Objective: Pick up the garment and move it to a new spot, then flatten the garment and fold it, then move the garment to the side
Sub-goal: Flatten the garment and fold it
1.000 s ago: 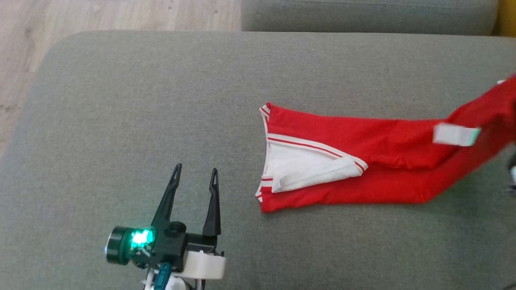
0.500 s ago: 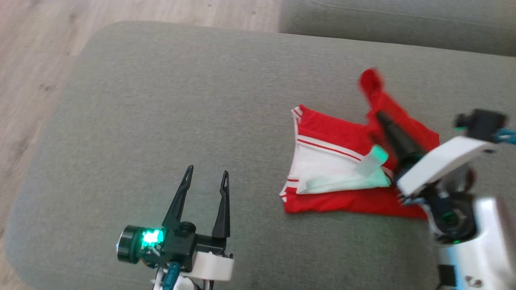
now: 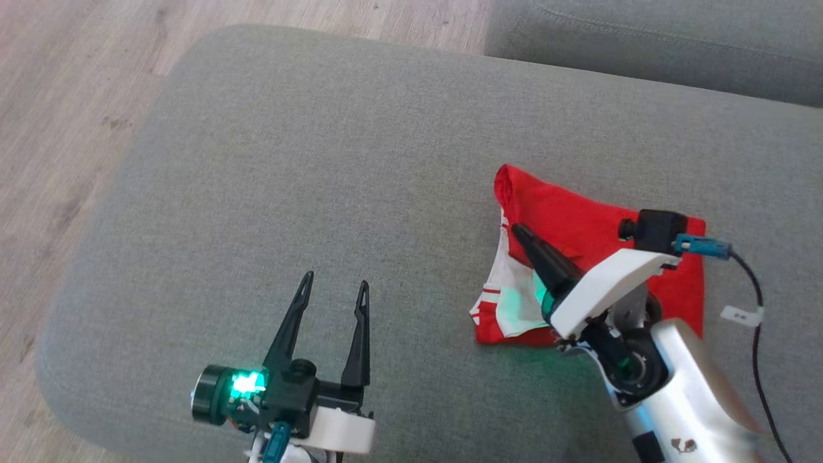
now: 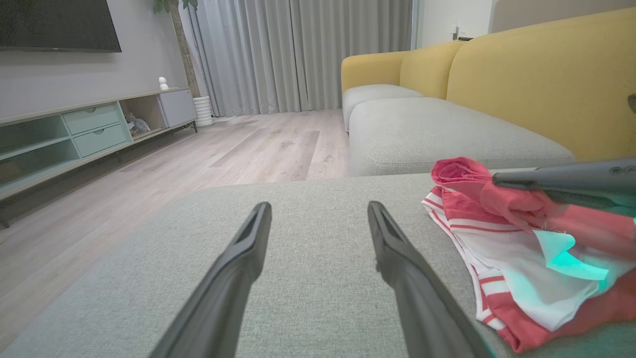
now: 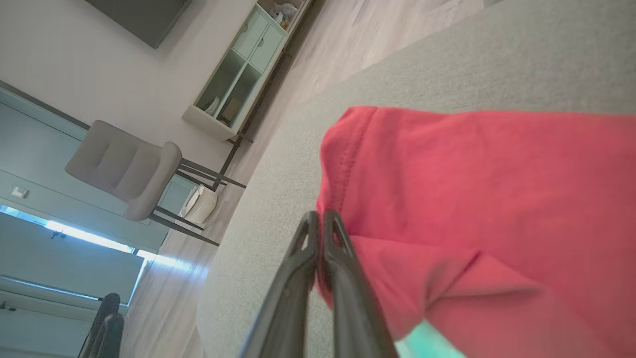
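1. Folded over since a second ago, the red garment [image 3: 578,218] lies doubled on the grey sofa cushion [image 3: 321,161], right of centre.
2. Right gripper [image 3: 516,229], fingers pressed together, pinches the garment's raised red edge.
3. Left gripper [image 3: 335,280] hovers spread wide, well apart from the garment.
4. Count: one garment, two grippers.

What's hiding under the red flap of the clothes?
White cloth with red stripes peeks out under the red flap. The rest is covered by the flap and the right arm.
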### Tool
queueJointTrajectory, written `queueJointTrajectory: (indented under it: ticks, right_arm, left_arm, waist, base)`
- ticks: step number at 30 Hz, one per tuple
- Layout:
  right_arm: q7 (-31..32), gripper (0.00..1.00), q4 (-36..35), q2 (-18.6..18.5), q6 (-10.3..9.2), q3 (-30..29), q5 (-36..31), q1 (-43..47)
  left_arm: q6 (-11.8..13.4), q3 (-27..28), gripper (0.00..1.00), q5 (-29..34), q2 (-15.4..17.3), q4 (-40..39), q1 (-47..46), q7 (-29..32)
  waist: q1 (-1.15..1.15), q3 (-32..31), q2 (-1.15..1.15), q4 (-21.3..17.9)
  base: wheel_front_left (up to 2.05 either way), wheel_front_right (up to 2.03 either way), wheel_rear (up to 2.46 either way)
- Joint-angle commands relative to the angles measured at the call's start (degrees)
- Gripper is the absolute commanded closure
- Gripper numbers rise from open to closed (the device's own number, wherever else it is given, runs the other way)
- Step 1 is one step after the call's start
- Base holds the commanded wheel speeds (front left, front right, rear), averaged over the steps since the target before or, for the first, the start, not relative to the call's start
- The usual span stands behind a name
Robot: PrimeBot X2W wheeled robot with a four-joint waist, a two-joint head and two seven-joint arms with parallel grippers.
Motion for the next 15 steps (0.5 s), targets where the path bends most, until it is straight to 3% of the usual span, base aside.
queueJointTrajectory:
  ticks: [1,6,9,15]
  right_arm:
    - [-1.4,0.0,-1.1,0.6,-0.04,1.9,0.4,-2.5]
    - [-10.0,0.0,-0.6,0.6,-0.04,2.1,2.1,-3.1]
    - [-12.7,0.0,-1.9,0.3,-0.04,0.9,-0.6,-2.0]
    - [-21.1,0.0,-6.9,-6.0,-0.04,-0.3,-5.1,4.2]
  left_arm:
    - [-0.3,2.6,0.0,0.7,-0.3,-1.3,-0.6,-0.5]
    - [-0.4,3.8,0.0,1.4,-0.5,-1.2,0.4,-0.5]
    - [-0.6,4.5,0.0,1.4,-0.6,-1.3,1.1,-0.5]
    - [-1.5,6.6,0.0,-0.3,-0.8,-1.3,3.3,-0.5]
  waist:
    - [0.0,-0.2,0.0,0.0]
    - [0.0,-1.5,0.0,-1.6]
    - [0.0,-2.8,0.0,-3.1]
    - [0.0,-6.3,0.0,-6.6]
  base:
    - [0.0,0.0,0.0]
    - [0.0,0.0,0.0]
    - [0.0,0.0,0.0]
    - [0.0,0.0,0.0]
